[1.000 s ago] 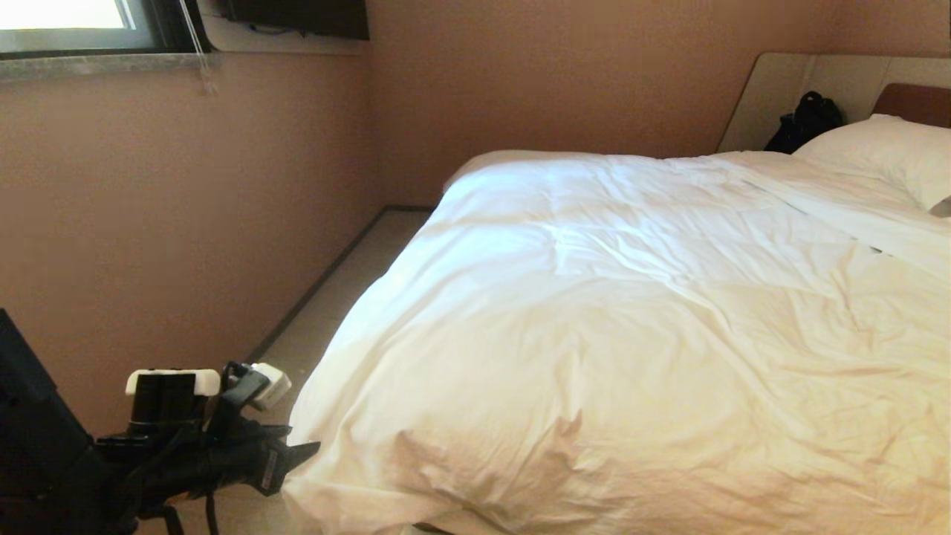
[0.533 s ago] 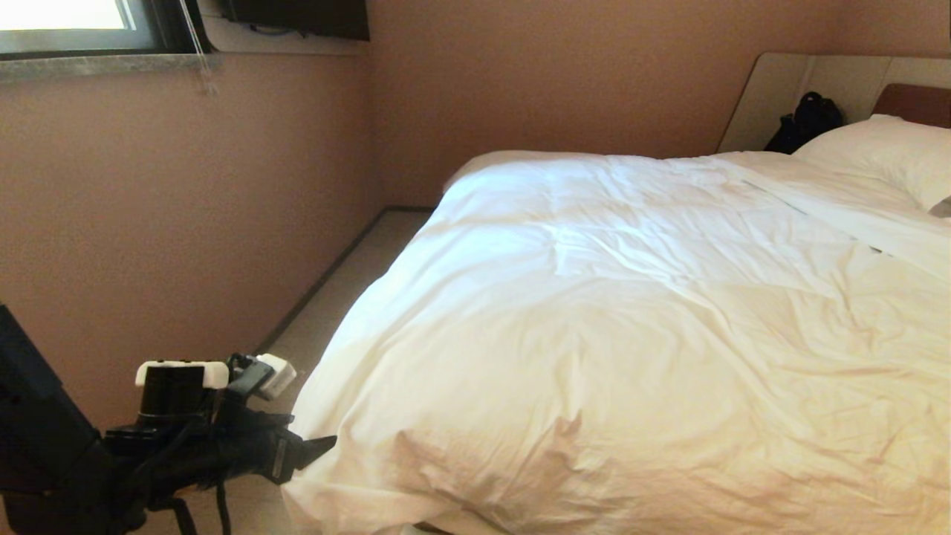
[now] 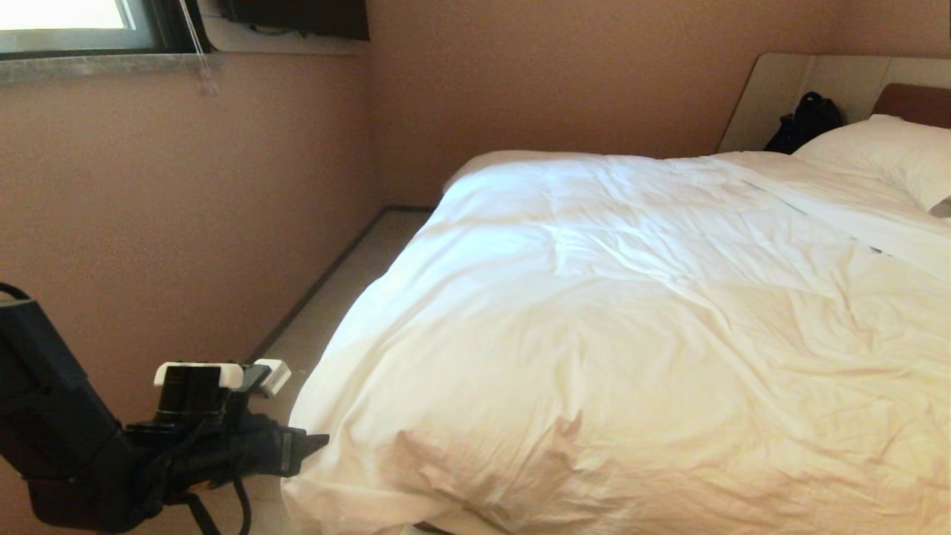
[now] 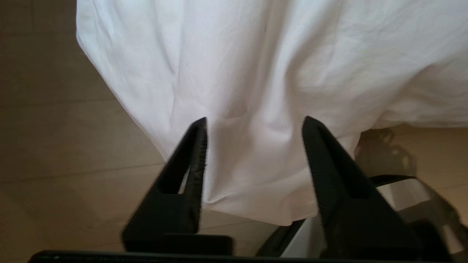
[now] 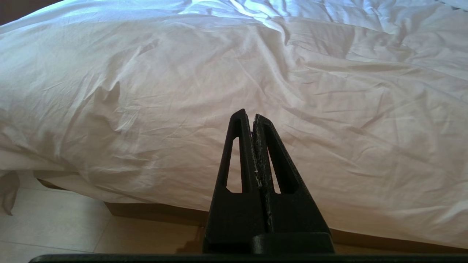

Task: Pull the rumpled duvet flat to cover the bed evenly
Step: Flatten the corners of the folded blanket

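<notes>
White duvet [image 3: 631, 334] corner hangs between the released left end effector [image 4: 254, 124] fingers; right end effector [image 5: 252, 115] clenched.

walls [image 3: 520, 82]: pinkish-tan | window [image 3: 67, 18]: bright, upper-left | floor [image 3: 334, 297]: pale tile

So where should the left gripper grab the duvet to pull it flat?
Probably the duvet's hanging corner at the bed's foot, approached from the floor side. It droops free there, and the left gripper already straddles it, fingers apart.

White, wrinkled duvet [image 3: 631, 334] spreads across the bed [image 5: 153, 212], its near corner drooping over the bed's edge.
</notes>
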`<state>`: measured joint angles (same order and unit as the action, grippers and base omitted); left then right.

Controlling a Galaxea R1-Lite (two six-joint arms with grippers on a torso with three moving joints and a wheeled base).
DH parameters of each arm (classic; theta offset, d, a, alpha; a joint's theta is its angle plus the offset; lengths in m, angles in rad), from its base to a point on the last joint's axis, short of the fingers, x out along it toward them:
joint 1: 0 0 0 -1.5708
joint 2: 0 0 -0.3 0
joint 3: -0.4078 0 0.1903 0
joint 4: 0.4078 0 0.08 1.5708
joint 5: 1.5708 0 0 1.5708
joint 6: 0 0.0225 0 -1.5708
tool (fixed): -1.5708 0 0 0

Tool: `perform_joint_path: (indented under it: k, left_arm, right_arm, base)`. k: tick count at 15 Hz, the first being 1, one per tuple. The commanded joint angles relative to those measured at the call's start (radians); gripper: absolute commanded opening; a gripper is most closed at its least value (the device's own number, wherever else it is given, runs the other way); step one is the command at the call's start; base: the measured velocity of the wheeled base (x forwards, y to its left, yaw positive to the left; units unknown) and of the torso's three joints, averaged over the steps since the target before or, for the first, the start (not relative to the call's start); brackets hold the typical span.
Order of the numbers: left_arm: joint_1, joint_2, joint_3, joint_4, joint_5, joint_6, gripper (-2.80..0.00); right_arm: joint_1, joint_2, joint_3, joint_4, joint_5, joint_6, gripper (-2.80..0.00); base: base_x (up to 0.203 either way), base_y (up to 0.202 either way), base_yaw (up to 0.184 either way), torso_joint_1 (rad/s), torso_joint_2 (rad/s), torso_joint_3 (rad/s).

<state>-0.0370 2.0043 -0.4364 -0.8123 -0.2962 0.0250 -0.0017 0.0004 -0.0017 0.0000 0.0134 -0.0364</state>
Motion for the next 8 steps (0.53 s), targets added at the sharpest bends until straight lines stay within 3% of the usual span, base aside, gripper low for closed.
perform_joint_path:
  k: [1,8]
  left_arm:
    - [-0.002,-0.007,0.009,-0.005,-0.001,-0.027,-2.8]
    - [-0.004,0.022,0.017,-0.015,0.055,-0.089,-2.8]
  right_arm:
    - [0.0,0.0,0.0,0.0,0.0,0.0,-2.8]
    - [0.0,0.0,0.0,0.0,0.0,0.0,-2.8]
  base:
    - [0.0,0.0,0.0,0.0,0.0,0.0]
    - [0.0,0.0,0.0,0.0,0.0,0.0]
